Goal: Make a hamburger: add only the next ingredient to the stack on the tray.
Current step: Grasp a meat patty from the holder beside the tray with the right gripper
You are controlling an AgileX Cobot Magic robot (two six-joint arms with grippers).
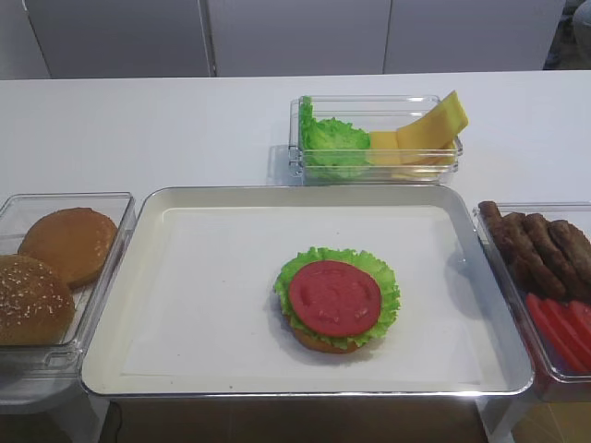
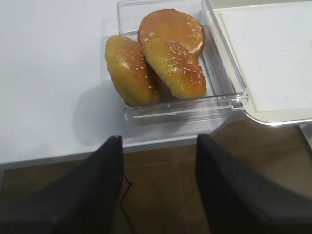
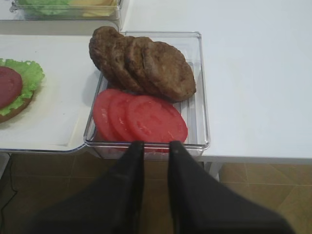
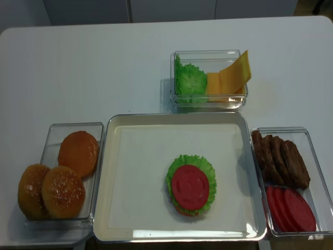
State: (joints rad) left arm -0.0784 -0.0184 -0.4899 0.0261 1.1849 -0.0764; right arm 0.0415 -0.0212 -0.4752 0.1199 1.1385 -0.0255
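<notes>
Several dark brown meat patties (image 3: 146,66) lean in a row at the far end of a clear box (image 3: 202,87), just right of the tray (image 1: 185,277). On the tray's white liner sits the stack (image 1: 335,298): bun base, frilly lettuce, and a red tomato slice on top. My right gripper (image 3: 156,145) hovers off the table's front edge before that box, its fingers a narrow gap apart with nothing between them. My left gripper (image 2: 158,139) hangs half open and empty in front of the bun box (image 2: 229,92). Neither gripper shows in the overhead views.
Red tomato slices (image 3: 141,117) fill the near end of the patty box. Brown bun halves (image 4: 62,177) lie in the box left of the tray. A box of lettuce and yellow cheese (image 4: 210,80) stands behind the tray.
</notes>
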